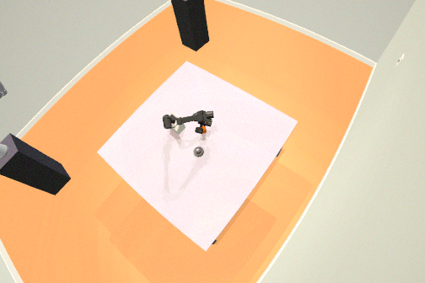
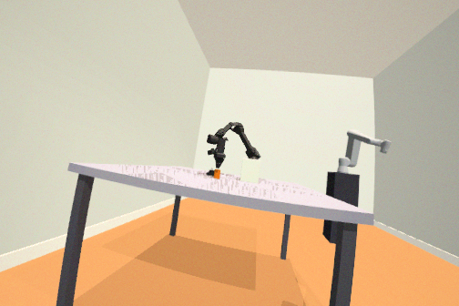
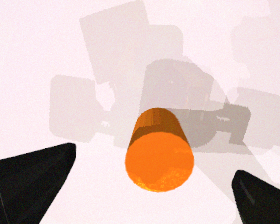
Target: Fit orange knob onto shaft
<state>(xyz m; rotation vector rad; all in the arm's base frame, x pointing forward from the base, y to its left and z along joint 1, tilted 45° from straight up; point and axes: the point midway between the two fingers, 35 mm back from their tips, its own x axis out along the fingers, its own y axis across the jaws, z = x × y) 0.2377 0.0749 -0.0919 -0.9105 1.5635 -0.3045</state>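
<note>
The orange knob point(image 1: 204, 129) point(image 2: 217, 174) point(image 3: 159, 162) stands upright on the white table, its plain round top facing the wrist camera. Its hole is hidden underneath. My gripper point(image 1: 203, 126) point(image 2: 219, 167) point(image 3: 157, 166) is open and empty, pointing down over the knob. In the wrist view one finger shows on each side of the knob, with a gap on both sides. The round grey pedestal point(image 1: 198, 152) point(image 2: 210, 172) stands a short way from the knob, partly behind it in the exterior view. The shaft's flat side is too small to make out.
The arm's pale base block point(image 2: 249, 170) stands on the table point(image 1: 244, 112) point(image 2: 150, 181) near the knob. Shadows of the arm fall on the table top around the knob. Two grey arms on black columns point(image 1: 191, 19) point(image 1: 34, 168) stand beyond the table.
</note>
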